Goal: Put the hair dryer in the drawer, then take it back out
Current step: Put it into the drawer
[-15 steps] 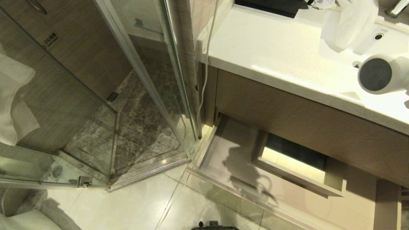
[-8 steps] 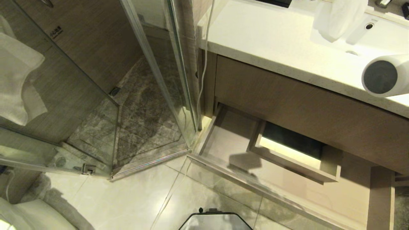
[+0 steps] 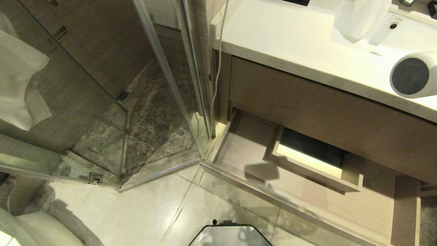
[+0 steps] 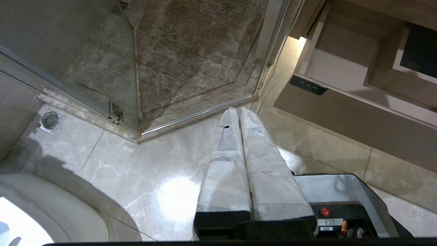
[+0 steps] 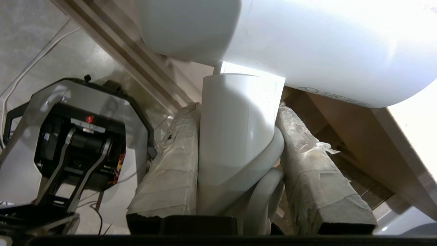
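Note:
The white hair dryer (image 3: pixel 413 75) hangs at the head view's right edge, its dark grey round end facing me, over the front edge of the countertop. My right gripper (image 5: pixel 239 111) is shut on the hair dryer's handle (image 5: pixel 235 143), with the taped fingers (image 5: pixel 170 164) pressed to either side and the white cord looped beside it. Below and left of the dryer, the light-wood drawer (image 3: pixel 239 147) stands pulled out with nothing in it. A boxed cutout (image 3: pixel 310 164) sits at its back and a dark label (image 4: pixel 308 85) on its front. My left gripper (image 4: pixel 235 111) is shut, empty and parked over the floor.
A glass shower enclosure (image 3: pixel 164 85) stands left of the vanity, with a white cable (image 3: pixel 218 68) hanging down between them. The white countertop (image 3: pixel 290 41) carries a sink (image 3: pixel 409 30) and a white cloth (image 3: pixel 362 17). My base (image 3: pixel 228 235) is on the tiled floor before the drawer.
The whole picture has shifted with the camera and my base has come a little further into view. The hair dryer has barely moved.

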Controlling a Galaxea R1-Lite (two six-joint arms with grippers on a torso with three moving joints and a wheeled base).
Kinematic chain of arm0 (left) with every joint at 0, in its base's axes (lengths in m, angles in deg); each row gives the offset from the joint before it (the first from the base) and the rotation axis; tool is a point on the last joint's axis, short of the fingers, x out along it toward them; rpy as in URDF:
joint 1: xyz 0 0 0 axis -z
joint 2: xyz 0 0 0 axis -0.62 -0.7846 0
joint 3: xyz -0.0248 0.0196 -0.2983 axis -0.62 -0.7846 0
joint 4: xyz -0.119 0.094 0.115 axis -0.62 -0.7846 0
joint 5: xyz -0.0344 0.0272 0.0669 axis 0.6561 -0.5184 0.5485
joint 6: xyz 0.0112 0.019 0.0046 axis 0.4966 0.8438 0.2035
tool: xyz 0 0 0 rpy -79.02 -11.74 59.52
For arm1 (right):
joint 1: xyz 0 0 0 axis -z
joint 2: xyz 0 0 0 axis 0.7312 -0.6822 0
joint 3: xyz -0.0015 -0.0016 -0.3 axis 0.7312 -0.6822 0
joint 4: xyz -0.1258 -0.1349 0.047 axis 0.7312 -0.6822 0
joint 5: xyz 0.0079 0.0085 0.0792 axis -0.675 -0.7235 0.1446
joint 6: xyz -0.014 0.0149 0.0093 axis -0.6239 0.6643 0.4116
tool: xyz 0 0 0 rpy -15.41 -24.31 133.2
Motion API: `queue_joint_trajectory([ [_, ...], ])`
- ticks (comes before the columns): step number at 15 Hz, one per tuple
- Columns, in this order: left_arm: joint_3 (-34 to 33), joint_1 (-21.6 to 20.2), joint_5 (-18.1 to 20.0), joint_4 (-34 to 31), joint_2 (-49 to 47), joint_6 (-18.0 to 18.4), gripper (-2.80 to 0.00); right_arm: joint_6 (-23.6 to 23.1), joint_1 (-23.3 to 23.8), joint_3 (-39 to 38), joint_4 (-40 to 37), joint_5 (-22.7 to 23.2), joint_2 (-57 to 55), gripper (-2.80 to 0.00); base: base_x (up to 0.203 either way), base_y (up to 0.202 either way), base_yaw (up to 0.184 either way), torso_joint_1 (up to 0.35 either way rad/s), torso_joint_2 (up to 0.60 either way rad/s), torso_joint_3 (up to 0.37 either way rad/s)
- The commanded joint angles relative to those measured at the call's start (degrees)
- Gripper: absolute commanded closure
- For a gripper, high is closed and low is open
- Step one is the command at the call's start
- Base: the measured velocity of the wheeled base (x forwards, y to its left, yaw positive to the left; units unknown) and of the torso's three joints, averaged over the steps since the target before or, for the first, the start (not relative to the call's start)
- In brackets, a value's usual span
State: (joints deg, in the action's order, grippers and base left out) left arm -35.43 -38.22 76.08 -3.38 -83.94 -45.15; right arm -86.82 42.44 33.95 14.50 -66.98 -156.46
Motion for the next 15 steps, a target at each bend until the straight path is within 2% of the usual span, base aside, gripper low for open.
queue_joint_trajectory([
  [1, 0.0, 0.0, 0.0, 0.0, -0.1, 0.0, 0.00, -0.1, 0.0, -0.6, -0.2, 0.0, 0.4, 0.00, 0.000, 0.000, 0.000, 0.000, 0.00, 0.000],
  [7, 0.0, 0.0, 0.0, 0.0, -0.1, -0.1, 0.00, 0.0, 0.0, -0.8, -0.4, 0.0, 0.4, 0.00, 0.000, 0.000, 0.000, 0.000, 0.00, 0.000],
  [15, 0.0, 0.0, 0.0, 0.0, -0.1, 0.0, 0.00, -0.1, 0.0, -1.0, -0.7, 0.1, 0.3, 0.00, 0.001, 0.004, -0.136, 0.004, 0.00, 0.002],
])
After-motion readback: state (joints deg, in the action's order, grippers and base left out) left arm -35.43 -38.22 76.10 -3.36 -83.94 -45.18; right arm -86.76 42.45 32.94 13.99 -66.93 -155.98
